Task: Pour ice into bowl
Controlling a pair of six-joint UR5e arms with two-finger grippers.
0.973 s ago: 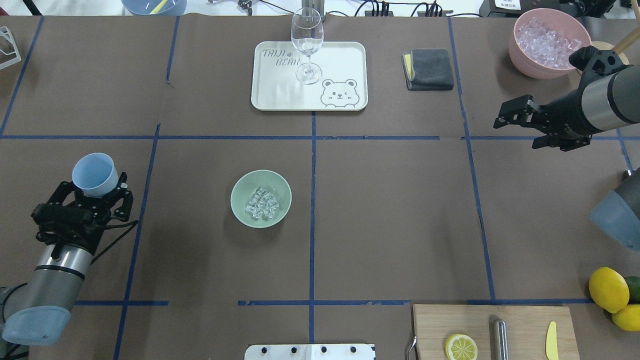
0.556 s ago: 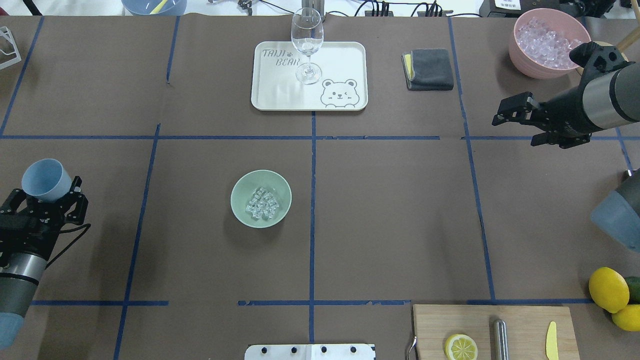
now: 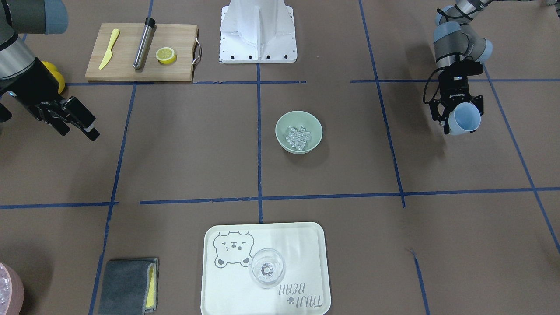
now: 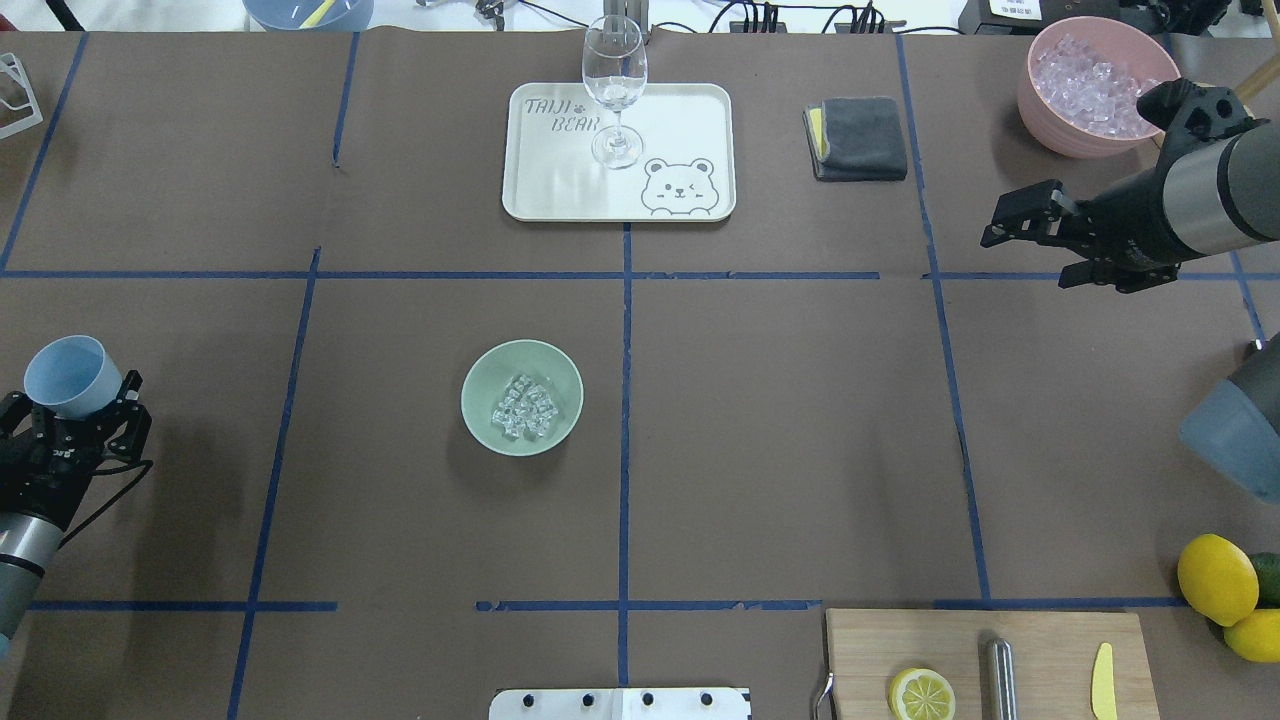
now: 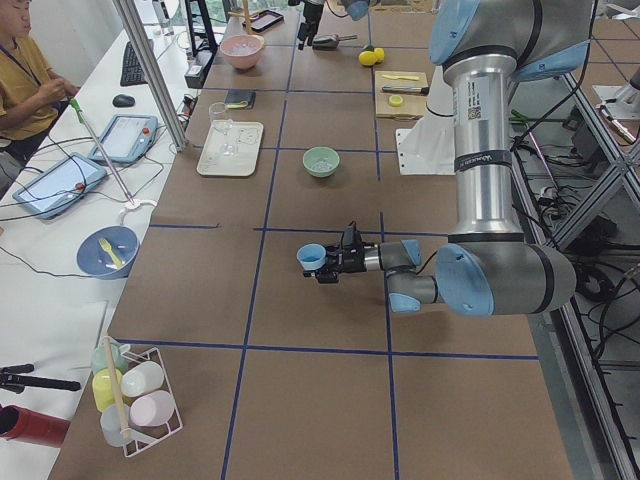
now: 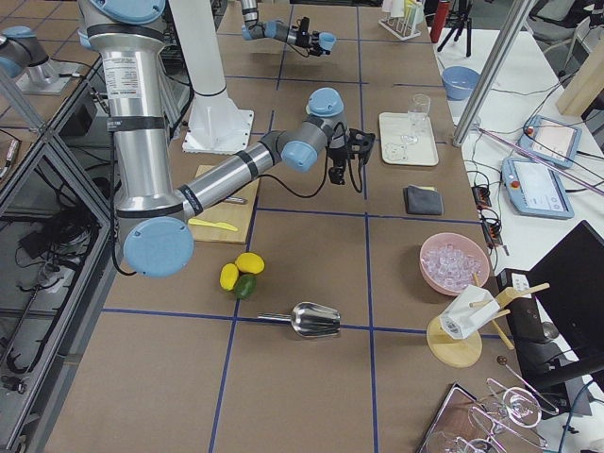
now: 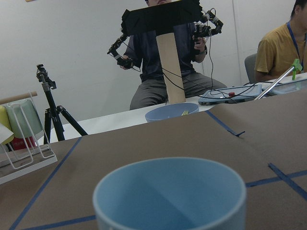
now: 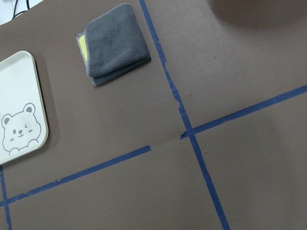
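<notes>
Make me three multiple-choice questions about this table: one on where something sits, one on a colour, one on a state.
1. The mint-green bowl is: A empty; B holding ice; C overturned.
2. The cup in the left gripper is: A pink; B blue; C green.
3. The wine glass stands: A in the bowl; B inside the cup; C on the tray.
Answers: B, clear cubes lie in it; B, its wall is pale blue; C, its foot rests on the tray.
</notes>
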